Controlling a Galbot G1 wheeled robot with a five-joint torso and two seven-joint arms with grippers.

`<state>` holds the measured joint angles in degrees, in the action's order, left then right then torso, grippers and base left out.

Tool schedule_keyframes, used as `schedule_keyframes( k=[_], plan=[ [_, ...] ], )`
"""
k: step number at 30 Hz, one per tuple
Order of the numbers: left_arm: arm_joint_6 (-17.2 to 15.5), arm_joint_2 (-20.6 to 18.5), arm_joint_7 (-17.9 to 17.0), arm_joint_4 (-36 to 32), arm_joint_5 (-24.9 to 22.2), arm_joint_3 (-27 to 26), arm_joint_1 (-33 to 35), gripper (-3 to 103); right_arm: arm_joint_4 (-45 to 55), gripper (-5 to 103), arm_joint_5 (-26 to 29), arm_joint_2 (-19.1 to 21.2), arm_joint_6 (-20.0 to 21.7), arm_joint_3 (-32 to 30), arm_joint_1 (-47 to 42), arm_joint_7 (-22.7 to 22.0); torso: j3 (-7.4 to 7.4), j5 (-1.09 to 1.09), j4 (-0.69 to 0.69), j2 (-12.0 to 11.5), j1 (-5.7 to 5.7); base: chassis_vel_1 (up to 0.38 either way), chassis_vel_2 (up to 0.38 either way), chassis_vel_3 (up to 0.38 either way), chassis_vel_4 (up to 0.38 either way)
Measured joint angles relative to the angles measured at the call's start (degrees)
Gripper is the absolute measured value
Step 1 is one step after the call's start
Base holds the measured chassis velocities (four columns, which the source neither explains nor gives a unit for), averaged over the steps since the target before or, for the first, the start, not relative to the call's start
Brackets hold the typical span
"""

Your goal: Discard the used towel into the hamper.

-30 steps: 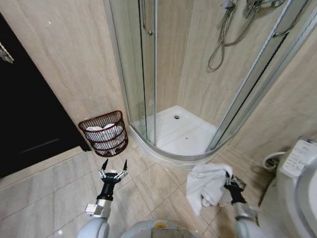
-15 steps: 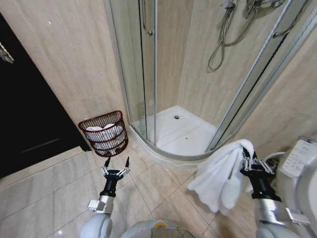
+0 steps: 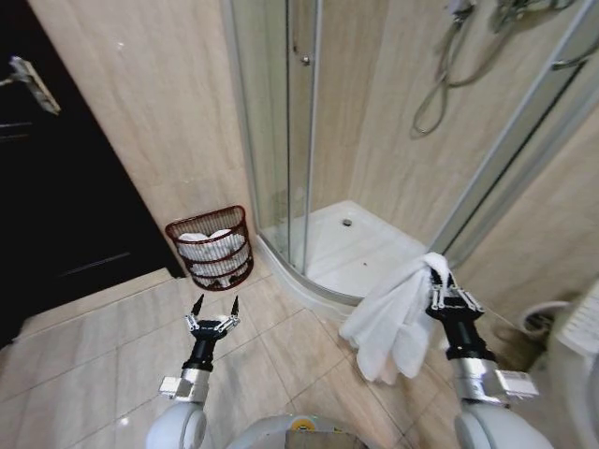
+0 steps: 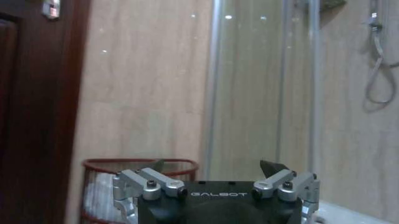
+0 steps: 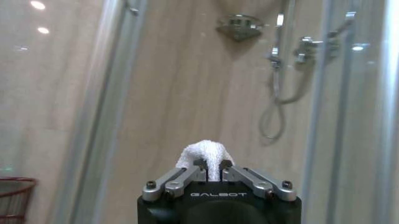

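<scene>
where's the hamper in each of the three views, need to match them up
Head view: the hamper stands on the floor against the wall, between the dark door and the shower enclosure.
Left wrist view: it sits behind the open left gripper, beside the door.
Right wrist view: its red rim is cut by the picture's edge.
Shared landmark: the shower enclosure's glass frame.

The left hand (image 4: 215, 164) (fingers spread) faces the hamper (image 4: 100, 186) beside the shower glass (image 4: 262, 88).

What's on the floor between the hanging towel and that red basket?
Bare floor tiles and the shower tray's curved edge, in the head view, between towel and hamper.
</scene>
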<state>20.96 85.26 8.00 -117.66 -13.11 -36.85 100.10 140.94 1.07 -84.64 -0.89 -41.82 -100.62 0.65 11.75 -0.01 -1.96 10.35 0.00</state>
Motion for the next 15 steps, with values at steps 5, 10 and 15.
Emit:
schedule_keyframes(
  k=[5, 10, 15],
  plan=[
    [0.17, -0.40, 0.14, 0.02, -0.29, -0.20, 0.13, 100, -0.45, 9, -1.48, -0.02, 0.47, 1.39, 0.05, 0.09, -0.09, 0.01, 0.00, -0.08, 0.00, 0.164, 0.158, 0.022, 0.028],
    [0.53, -0.57, 0.26, 0.19, -0.75, -0.44, 0.17, 100, -0.57, 9, -3.14, -0.24, 0.86, 2.91, 0.38, 0.09, -0.09, 0.02, 0.00, -0.09, 0.00, 0.172, 0.172, 0.011, -0.008],
    [1.40, -0.65, 0.27, 0.83, -1.29, -0.56, 0.41, 100, -0.58, 9, -5.16, -0.35, 1.19, 4.98, 0.74, 0.05, -0.08, 0.02, 0.00, -0.09, 0.00, 0.189, 0.196, -0.020, -0.017]
  ],
)
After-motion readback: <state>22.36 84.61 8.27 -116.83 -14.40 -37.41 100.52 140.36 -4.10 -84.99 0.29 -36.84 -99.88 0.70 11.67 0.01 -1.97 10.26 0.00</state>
